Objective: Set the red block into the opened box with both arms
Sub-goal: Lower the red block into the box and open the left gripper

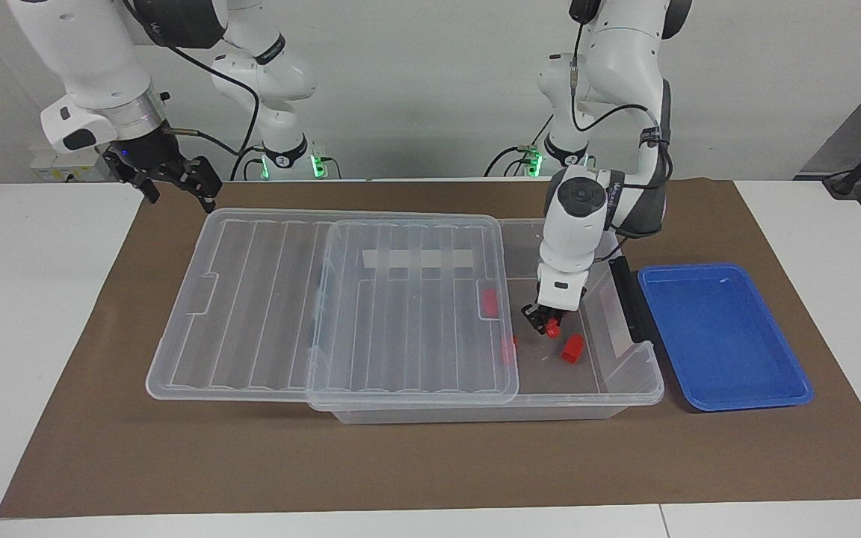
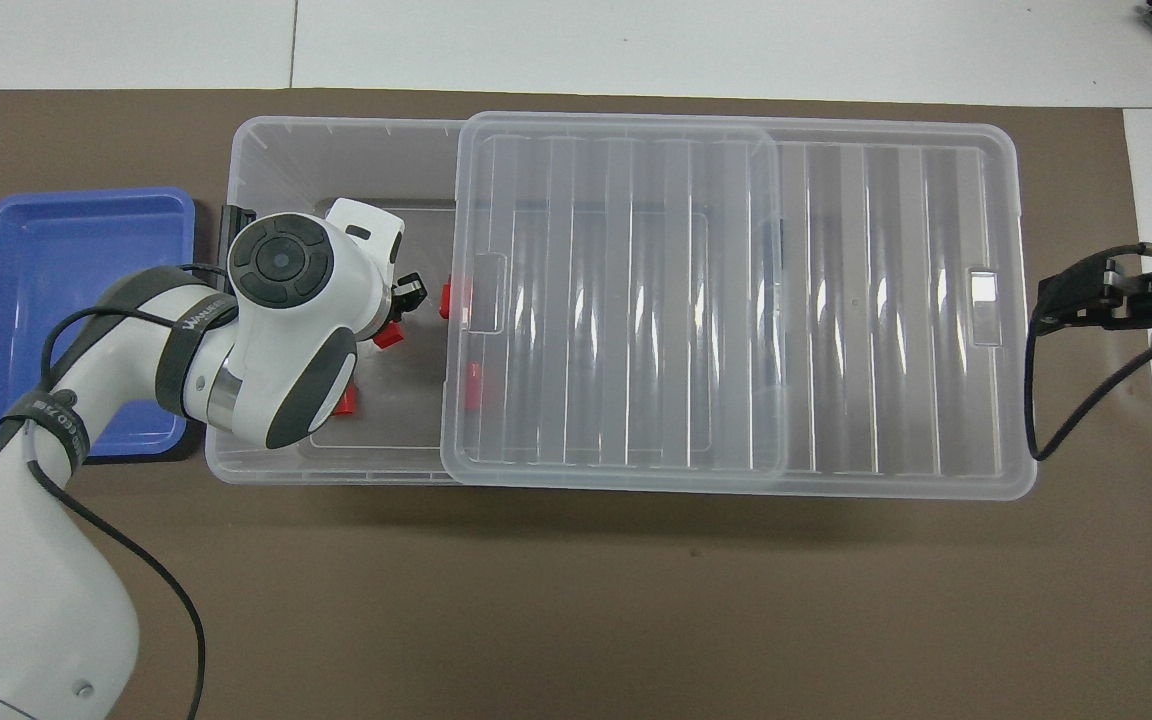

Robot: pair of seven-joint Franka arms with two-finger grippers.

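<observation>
Four red blocks show: one pinched in the left gripper, low inside the open end of the clear box; one loose on the floor beside it; two, seemingly, under the slid-back lid. The right gripper waits spread over the mat by the lid's end. One blue tray adjoins the box.

Box looking like clear, glossy plastic, catching glare on floor. Lid showing ribbed, translucent plastic, white matt tape strip showing through it. Red block in my left pincer looking like smooth bright plastic. Blue tray shining, smooth plastic. Brown mat lying matt, paper-like. My arm shells gleaming white, joints dark grey matt.
</observation>
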